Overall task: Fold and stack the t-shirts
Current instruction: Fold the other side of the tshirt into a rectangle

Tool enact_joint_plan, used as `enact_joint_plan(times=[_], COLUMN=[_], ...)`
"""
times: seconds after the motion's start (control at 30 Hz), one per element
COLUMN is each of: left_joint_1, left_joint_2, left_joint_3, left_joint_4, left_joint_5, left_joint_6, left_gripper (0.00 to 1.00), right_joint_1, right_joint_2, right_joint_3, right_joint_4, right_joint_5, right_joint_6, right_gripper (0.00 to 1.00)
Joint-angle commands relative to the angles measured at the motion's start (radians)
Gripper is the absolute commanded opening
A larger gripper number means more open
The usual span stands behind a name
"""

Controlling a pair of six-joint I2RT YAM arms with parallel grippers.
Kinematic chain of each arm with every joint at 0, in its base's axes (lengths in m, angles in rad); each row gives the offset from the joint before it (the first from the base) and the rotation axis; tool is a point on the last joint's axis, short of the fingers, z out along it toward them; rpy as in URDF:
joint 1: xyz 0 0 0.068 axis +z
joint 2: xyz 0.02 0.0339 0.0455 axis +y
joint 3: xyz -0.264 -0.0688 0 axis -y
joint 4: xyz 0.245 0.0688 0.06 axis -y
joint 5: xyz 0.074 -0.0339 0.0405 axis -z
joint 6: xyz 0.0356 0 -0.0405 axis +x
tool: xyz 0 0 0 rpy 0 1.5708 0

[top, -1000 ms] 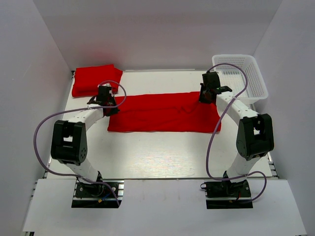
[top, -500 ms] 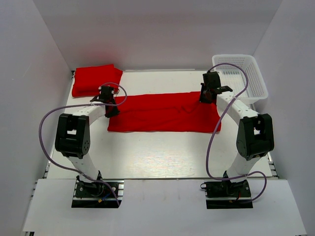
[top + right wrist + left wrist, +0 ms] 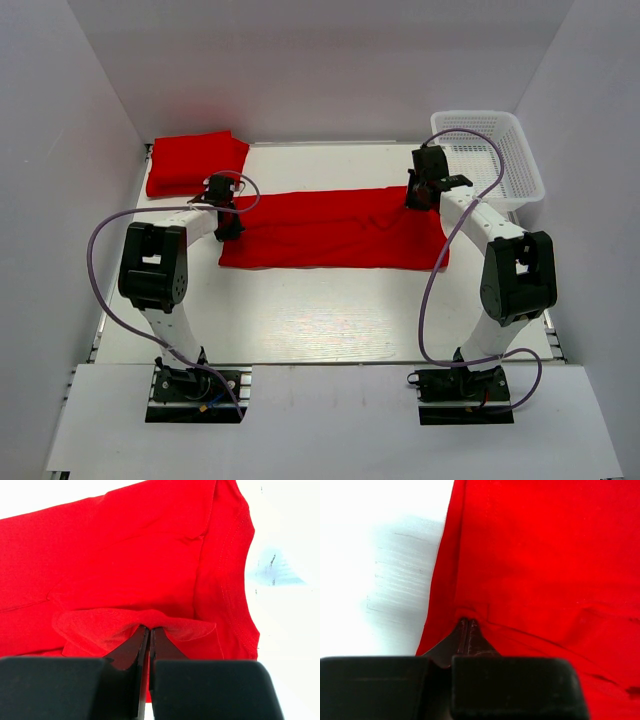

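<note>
At the shirt's left edge: left gripper (image 3: pixel 468 626), jaws closed, pinching a small ridge of red cloth just inside the hem.

At the shirt's right end, by the collar: right gripper (image 3: pixel 149 629), jaws closed on a raised fold of cloth.

Between the two: shirt (image 3: pixel 335 228), lying flat as a long strip on the surface (image 3: pixel 320 310). Its long axis runs left to right, and each arm holds the end nearer to it. The next fold likely carries one end along this axis towards the other.

Far left corner: folded shirt (image 3: pixel 195 163), apart from the strip and nearer the left arm.

Far right corner: basket (image 3: pixel 520 160), white mesh.

Change over the last second: the left arm's elbow has drawn up and in, bringing its gripper down onto the edge. The right arm and strip are unchanged.
</note>
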State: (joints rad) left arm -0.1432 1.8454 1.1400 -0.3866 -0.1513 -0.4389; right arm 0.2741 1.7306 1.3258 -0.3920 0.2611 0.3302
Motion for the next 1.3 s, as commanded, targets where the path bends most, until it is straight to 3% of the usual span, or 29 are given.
enact_joint_plan(times=[0.0,0.37,0.8,1.03,1.27], left_joint_1=[0.004,0.004,0.013,0.013,0.013], left_joint_2=[-0.026,-0.169,-0.202,-0.117,-0.005], left_joint_3=[0.023,0.023,-0.006,0.013,0.092], left_joint_4=[-0.017,-0.069,-0.047,0.035,-0.003], left_joint_5=[-0.028,-0.083,-0.136,-0.103,-0.123], left_joint_6=[-0.009,0.000,-0.009,0.000,-0.030], left_gripper=[0.00,0.00,0.00,0.00,0.03], right_joint_1=[-0.004,-0.009,-0.018,-0.032,-0.042], right_joint_2=[-0.020,-0.028,0.003,0.056,0.167], right_joint_3=[0.030,0.035,0.082,0.127,0.223], right_joint_4=[0.015,0.005,0.008,0.005,-0.010], right_joint_5=[0.007,0.038,0.052,0.047,0.015], right_joint_6=[-0.016,-0.011,-0.010,-0.017,-0.043], right_gripper=[0.00,0.00,0.00,0.00,0.00])
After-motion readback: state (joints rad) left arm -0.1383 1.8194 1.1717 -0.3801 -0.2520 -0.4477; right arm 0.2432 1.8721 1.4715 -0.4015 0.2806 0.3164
